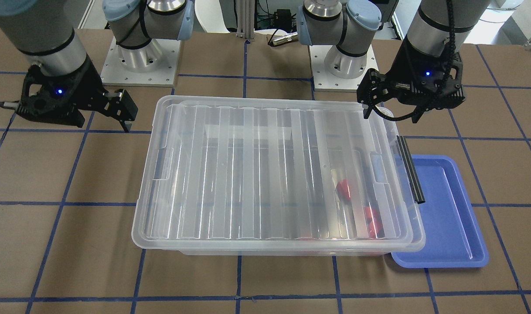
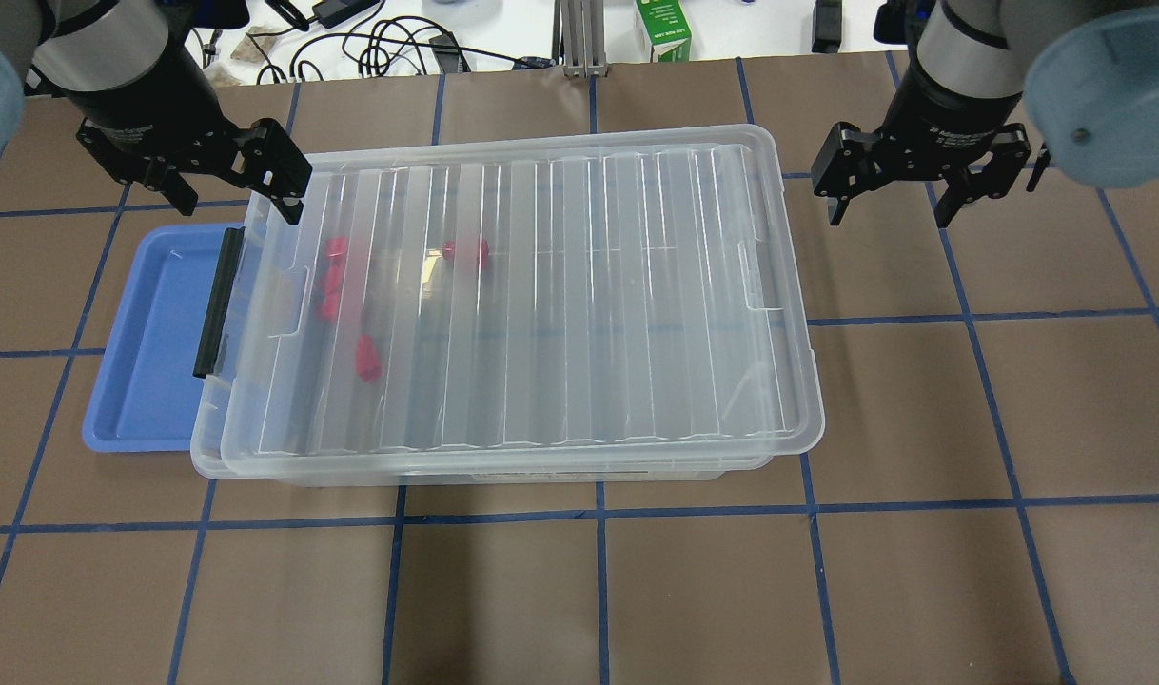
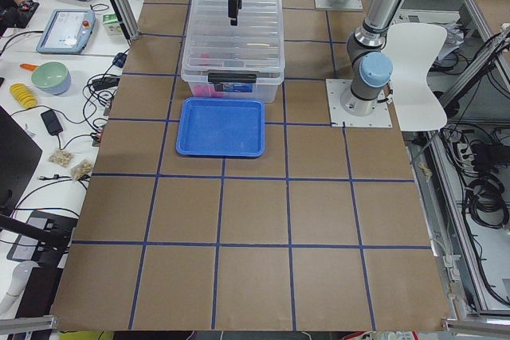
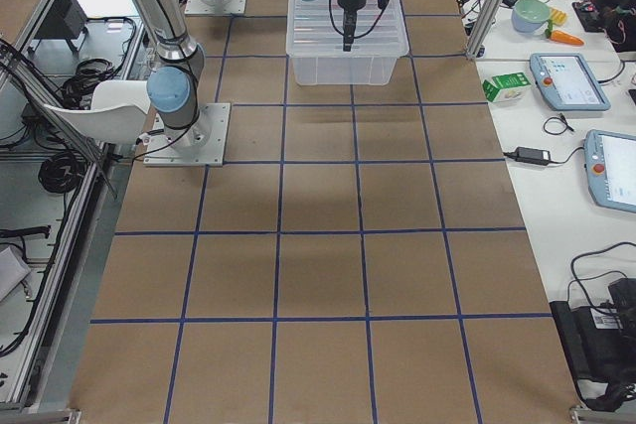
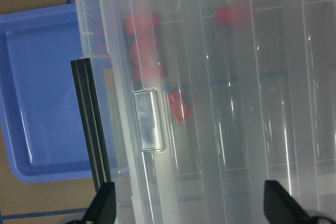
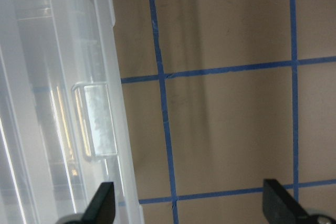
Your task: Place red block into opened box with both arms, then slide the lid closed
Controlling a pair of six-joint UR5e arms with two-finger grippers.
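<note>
The clear box (image 2: 541, 473) stands mid-table with the ribbed lid (image 2: 560, 295) lying over almost all of it, shifted slightly toward the robot's right. Several red blocks (image 2: 465, 252) show through the lid near the box's left end, also in the left wrist view (image 5: 179, 106) and the front view (image 1: 344, 189). My left gripper (image 2: 240, 205) hangs open above the box's left end, holding nothing. My right gripper (image 2: 889, 217) is open and empty over bare table, off the box's right end. In the right wrist view the lid's edge (image 6: 79, 103) lies between the fingers.
A blue tray (image 2: 151, 352) lies against the box's left end, partly under its rim. A black latch bar (image 2: 218, 300) sits on that end. Cables and a green carton (image 2: 663, 29) lie beyond the far table edge. Brown mat with blue tape lines surrounds the box.
</note>
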